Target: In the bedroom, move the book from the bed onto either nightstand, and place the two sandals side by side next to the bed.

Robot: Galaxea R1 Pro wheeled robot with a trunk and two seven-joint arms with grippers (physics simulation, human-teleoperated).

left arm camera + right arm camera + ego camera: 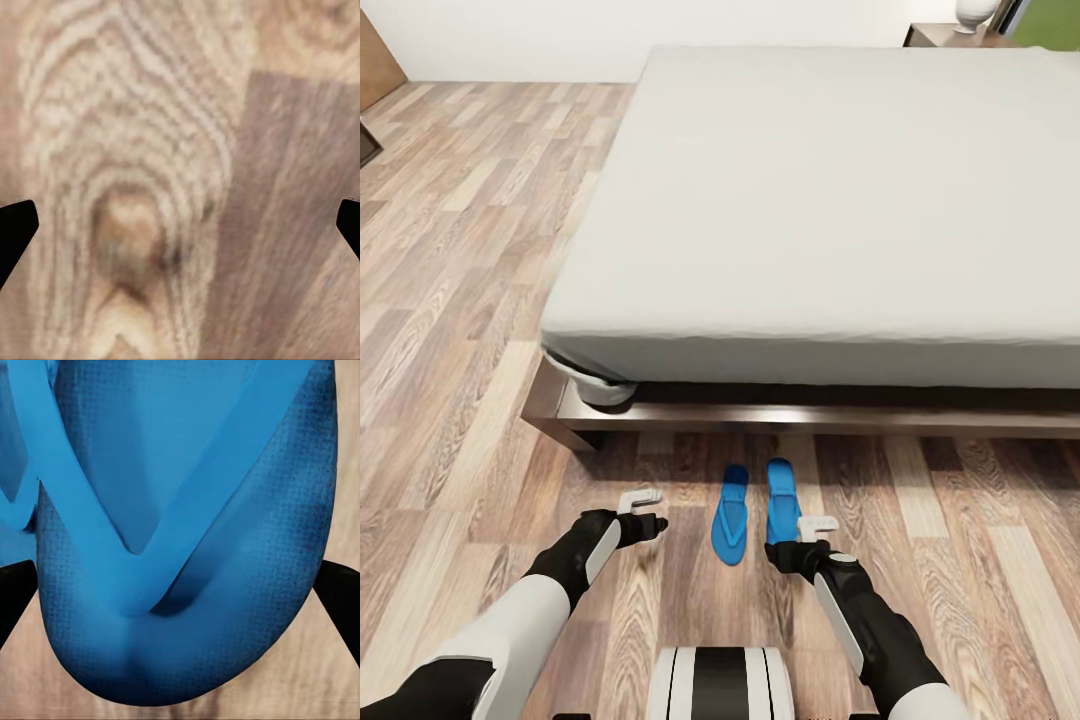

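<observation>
A: What sits lowest in the head view?
B: The left gripper [643, 508] at lower left, released over bare floor [450, 300]. The right gripper [812, 532] at lower centre hangs over the near end of the right sandal [782, 497]; its fingers are closed on the sole's two edges, gripping it.
A: And further up?
B: The left sandal [731, 513] lies beside its pair, near but apart, just before the bed [830, 200]. A nightstand [940, 36] shows at the upper right.
</observation>
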